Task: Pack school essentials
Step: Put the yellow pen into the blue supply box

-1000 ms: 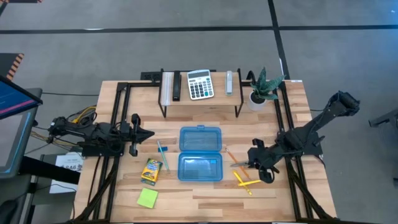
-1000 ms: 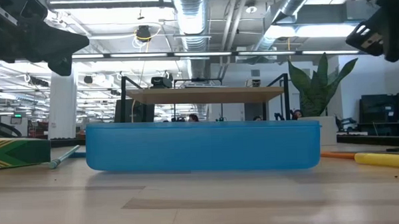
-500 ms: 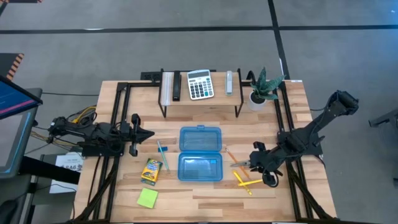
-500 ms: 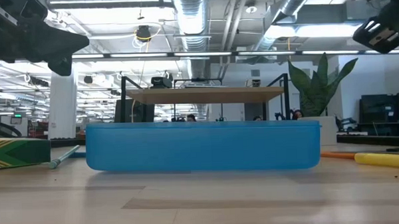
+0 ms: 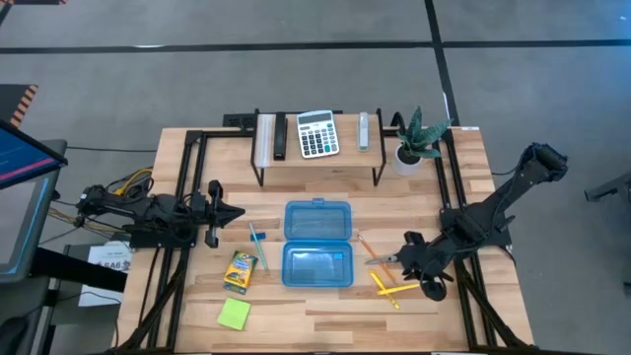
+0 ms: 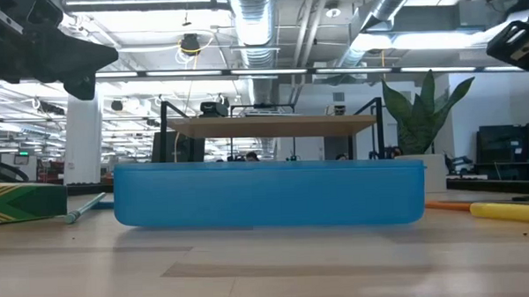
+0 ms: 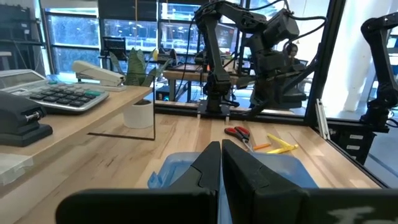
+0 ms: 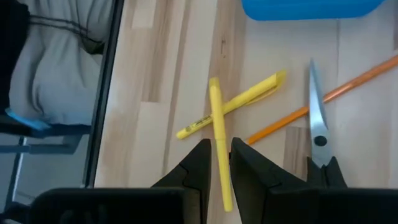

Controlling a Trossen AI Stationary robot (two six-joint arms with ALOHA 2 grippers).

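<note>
An open translucent blue case (image 5: 317, 244) lies mid-table. Left of it lie a teal pen (image 5: 258, 245), a yellow-green crayon box (image 5: 240, 268) and a lime sticky-note pad (image 5: 234, 314). Right of it lie red-handled scissors (image 5: 380, 260), an orange pencil (image 8: 323, 96) and two crossed yellow markers (image 8: 230, 102). My right gripper (image 8: 216, 149) hangs above the markers, slanting down, its fingers a narrow gap apart and holding nothing. My left gripper (image 7: 221, 152) waits shut at the table's left edge (image 5: 240, 211), pointing level.
A raised wooden shelf at the far edge carries a calculator (image 5: 317, 133), a stapler (image 5: 363, 130) and other small items. A potted plant (image 5: 412, 146) stands beside the shelf. Black frame rails run along both sides of the table.
My right gripper has swung a little toward the table's near edge, from beside the scissors to over the yellow markers. Nothing on the table has moved.
</note>
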